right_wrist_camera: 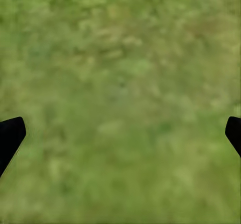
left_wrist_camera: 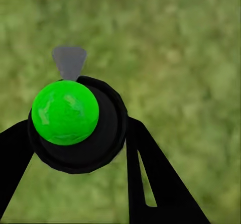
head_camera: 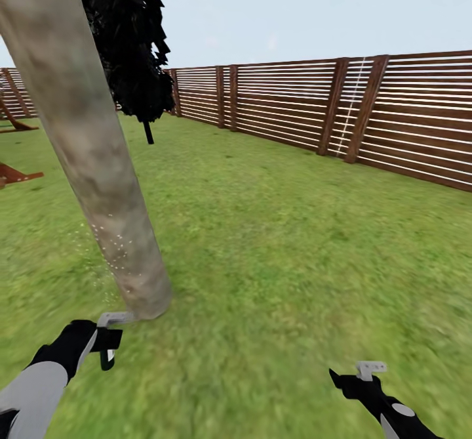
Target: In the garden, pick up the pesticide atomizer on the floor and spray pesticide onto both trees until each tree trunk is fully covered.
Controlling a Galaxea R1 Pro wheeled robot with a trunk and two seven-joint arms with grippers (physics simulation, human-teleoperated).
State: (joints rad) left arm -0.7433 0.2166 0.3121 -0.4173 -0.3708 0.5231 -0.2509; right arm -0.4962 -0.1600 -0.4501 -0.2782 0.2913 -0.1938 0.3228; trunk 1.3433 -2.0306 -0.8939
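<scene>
A leaning grey-brown tree trunk (head_camera: 98,163) rises from the grass at the left, with tiny white specks (head_camera: 113,250) low on its bark. My left gripper (head_camera: 108,344) hovers just in front of the trunk's base, shut on the pesticide atomizer (head_camera: 107,350). The bottle's grey trigger head (head_camera: 115,319) points at the base. In the left wrist view the black bottle shows end-on with its green spot (left_wrist_camera: 65,112), held between both fingers (left_wrist_camera: 150,174). My right gripper (head_camera: 354,380) hangs open over bare grass, its fingertips (right_wrist_camera: 11,133) far apart. Dark ragged foliage (head_camera: 131,45) hangs behind the trunk.
A brown slatted fence (head_camera: 328,104) closes the lawn along the back and right. Orange-brown wooden pieces (head_camera: 16,175) lie on the grass at the far left. Open lawn (head_camera: 295,242) stretches from the trunk to the fence.
</scene>
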